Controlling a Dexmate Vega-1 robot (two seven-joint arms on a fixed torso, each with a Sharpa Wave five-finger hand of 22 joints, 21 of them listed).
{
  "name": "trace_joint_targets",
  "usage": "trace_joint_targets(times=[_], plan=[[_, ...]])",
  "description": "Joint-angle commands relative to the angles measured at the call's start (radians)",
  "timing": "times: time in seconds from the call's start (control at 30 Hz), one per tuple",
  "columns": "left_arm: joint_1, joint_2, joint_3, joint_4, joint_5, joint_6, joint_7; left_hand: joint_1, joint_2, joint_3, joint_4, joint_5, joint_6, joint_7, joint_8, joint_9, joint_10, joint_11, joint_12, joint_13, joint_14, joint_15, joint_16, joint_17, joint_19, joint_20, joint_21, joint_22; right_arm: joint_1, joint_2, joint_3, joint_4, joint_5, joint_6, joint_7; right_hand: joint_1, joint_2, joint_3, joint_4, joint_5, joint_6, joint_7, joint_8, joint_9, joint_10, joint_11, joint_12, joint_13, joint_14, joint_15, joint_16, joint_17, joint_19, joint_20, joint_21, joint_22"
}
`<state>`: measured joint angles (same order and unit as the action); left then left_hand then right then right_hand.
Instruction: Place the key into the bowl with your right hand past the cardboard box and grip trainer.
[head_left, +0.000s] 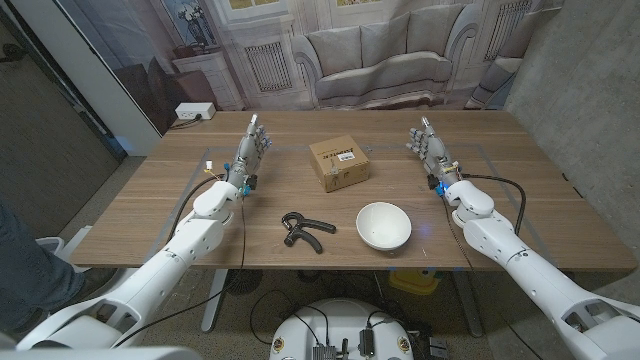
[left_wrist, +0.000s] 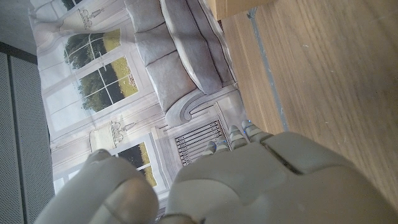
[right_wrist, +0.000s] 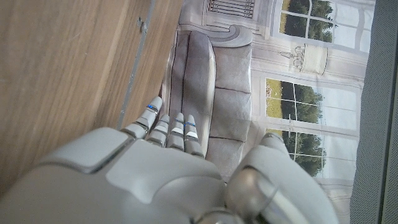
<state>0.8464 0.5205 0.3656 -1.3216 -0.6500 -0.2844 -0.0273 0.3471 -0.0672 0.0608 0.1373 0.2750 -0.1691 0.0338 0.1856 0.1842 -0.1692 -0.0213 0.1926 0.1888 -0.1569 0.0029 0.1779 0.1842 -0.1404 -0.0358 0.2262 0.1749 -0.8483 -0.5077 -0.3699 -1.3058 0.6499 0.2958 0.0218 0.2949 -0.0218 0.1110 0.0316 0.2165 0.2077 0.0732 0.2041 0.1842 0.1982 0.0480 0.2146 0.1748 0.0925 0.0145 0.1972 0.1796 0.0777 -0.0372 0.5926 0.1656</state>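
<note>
On the bench both of my robot hands wait, right and left, fingers straight and empty. Nothing is started: I cannot find the key. Next I must locate it, then carry it past the cardboard box and grip trainer to the bowl.

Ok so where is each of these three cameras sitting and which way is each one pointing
Head view: high on the robot, looking down over the table at the cardboard box, grip trainer and bowl; both arms show.
Left wrist view: behind the left hand, facing the sofa backdrop.
Right wrist view: behind the right hand, facing likewise.
Shared: both wrist views catch tabletop and backdrop.
</note>
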Motion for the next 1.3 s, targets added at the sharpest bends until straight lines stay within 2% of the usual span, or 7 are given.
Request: trace_joint_targets(times=[0.03, 0.4, 0.77, 1.3], plan=[[0.002, 0.005, -0.009, -0.017, -0.014, 0.006, -0.003, 0.007, 0.003, 0.001, 0.004, 0.008, -0.079, 0.001, 0.007, 0.005, -0.008, 0.003, 0.007, 0.004, -0.003, -0.001, 0.010, 0.001, -0.005, -0.013, 0.006, 0.003, -0.013, 0.018, 0.002, -0.006, 0.008, 0.025, 0.002, 0.009, 0.004, 0.010, -0.003, 0.004, 0.008, 0.001, 0.003, 0.003, 0.008, -0.003, 0.006, 0.005, 0.008, 0.003, 0.005, 0.002, 0.009, -0.042, 0.002, 0.005], [-0.004, 0.000, -0.002, -0.008, -0.010, 0.007, -0.008, 0.012, 0.010, 0.001, 0.000, 0.011, -0.073, 0.010, 0.010, 0.004, -0.003, 0.007, 0.009, 0.003, 0.003, 0.001, 0.012, 0.000, 0.001, -0.011, 0.004, 0.003, -0.037, 0.008, 0.007, -0.027, 0.008, 0.040, 0.005, 0.016, 0.010, 0.014, -0.007, 0.003, 0.011, -0.001, 0.002, 0.003, 0.013, -0.003, 0.006, 0.005, 0.014, 0.001, 0.005, 0.002, 0.013, -0.040, -0.004, 0.005], [0.014, 0.011, -0.003, -0.052, 0.004, 0.014, 0.024, 0.017, 0.016, 0.002, -0.003, 0.013, -0.061, 0.011, 0.014, 0.004, 0.006, 0.011, 0.013, 0.002, 0.008, 0.005, 0.013, 0.000, 0.006, -0.009, 0.003, 0.003, -0.058, -0.004, 0.004, -0.062, -0.012, 0.068, 0.010, 0.028, 0.018, 0.019, -0.013, 0.001, 0.019, -0.006, 0.003, 0.003, 0.022, -0.002, 0.008, 0.006, 0.019, 0.002, 0.004, 0.001, 0.018, -0.038, -0.010, 0.006], [0.008, 0.010, 0.002, -0.059, 0.011, 0.015, 0.024, 0.024, 0.023, 0.002, -0.007, 0.014, -0.048, 0.013, 0.018, 0.004, 0.013, 0.013, 0.015, 0.002, 0.013, 0.004, 0.014, -0.001, 0.012, -0.007, 0.000, 0.003, -0.092, -0.023, -0.001, -0.120, -0.054, 0.097, -0.010, 0.049, 0.024, 0.026, -0.027, -0.003, 0.029, -0.010, 0.003, 0.003, 0.031, -0.007, 0.008, 0.006, 0.030, 0.001, 0.004, 0.000, 0.026, -0.036, -0.019, 0.006]])
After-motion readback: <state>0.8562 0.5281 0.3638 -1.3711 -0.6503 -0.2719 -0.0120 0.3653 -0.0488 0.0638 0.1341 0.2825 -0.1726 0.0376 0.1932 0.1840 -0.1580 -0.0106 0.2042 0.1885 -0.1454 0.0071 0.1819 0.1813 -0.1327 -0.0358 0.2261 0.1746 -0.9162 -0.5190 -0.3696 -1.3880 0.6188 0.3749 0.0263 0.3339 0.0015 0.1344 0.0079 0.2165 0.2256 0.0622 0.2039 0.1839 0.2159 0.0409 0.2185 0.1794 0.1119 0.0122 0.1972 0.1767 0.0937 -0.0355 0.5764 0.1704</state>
